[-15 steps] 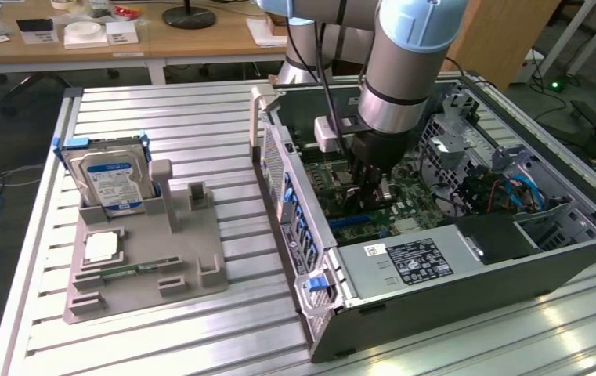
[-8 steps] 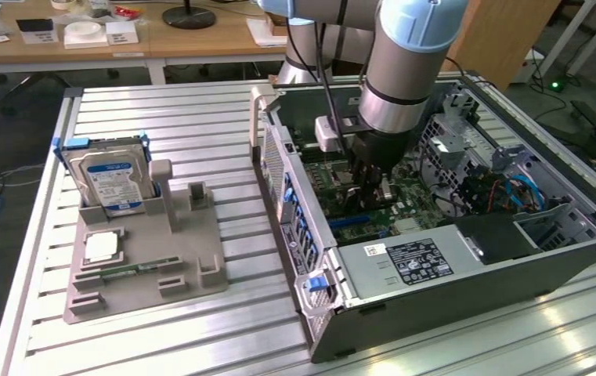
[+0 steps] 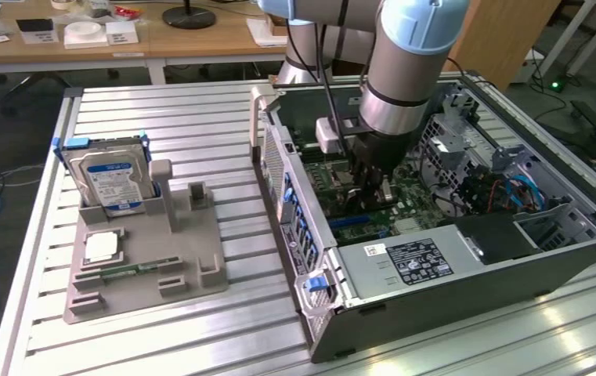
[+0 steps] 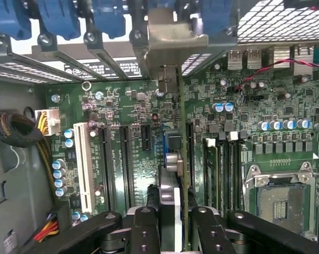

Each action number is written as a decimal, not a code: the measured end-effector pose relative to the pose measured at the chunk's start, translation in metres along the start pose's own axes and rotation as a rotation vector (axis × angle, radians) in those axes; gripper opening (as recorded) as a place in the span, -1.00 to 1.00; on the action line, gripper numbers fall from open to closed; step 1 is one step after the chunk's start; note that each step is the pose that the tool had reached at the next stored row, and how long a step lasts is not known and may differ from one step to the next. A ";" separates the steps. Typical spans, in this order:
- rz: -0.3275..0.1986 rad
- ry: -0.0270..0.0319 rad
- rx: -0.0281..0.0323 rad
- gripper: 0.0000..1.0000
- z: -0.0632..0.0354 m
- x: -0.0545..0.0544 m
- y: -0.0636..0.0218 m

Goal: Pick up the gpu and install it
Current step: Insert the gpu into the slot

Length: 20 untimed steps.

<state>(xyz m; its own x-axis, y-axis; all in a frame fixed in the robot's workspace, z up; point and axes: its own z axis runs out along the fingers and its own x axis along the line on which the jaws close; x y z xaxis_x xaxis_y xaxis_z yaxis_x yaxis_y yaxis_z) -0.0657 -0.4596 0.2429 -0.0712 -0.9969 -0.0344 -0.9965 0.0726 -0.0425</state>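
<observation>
1. Holding the gpu (image 4: 173, 174) edge-on inside the open computer case (image 3: 548, 258), the hand (image 4: 173, 222) is clenched on the card — its two dark fingers (image 4: 143, 227) press either side of the card's near end in the wrist view.

2. By my judgement the step in hand is the install itself, not the pick-up: the card is already off the grey fixture tray (image 3: 141, 266) on the desk (image 3: 172, 117), where the hard drive (image 3: 115, 176) stands upright in its holder.

3. In the exterior view the arm (image 3: 407, 70) reaches straight down into the case, and the hand sits low over the motherboard (image 4: 122, 121).

4. The card's metal bracket (image 4: 173, 39) lies toward the rear slot openings with their blue latches (image 4: 59, 18); the card runs parallel to the long black expansion slots (image 4: 125, 164). Whether its edge is already in a slot I cannot tell.

5. What the next move calls for, as I judge it — keeping the card square to its slot and the bracket lined up with the rear opening, with even downward pressure. A tilt could jam one end or scrape nearby capacitors (image 4: 59, 174).
</observation>
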 end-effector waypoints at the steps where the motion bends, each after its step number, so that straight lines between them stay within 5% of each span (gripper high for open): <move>1: 0.000 0.0004 0.0000 -0.44 0.0004 0.000 0.0000; 8: 0.000 0.0056 0.0003 -0.44 0.0010 0.000 -0.0026; 20: 0.000 0.0065 0.0004 -0.44 0.0033 0.004 0.0003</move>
<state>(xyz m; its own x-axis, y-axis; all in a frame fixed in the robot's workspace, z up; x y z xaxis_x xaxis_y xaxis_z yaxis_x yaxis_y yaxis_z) -0.0661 -0.4630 0.2395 -0.0712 -0.9971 -0.0279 -0.9965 0.0724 -0.0429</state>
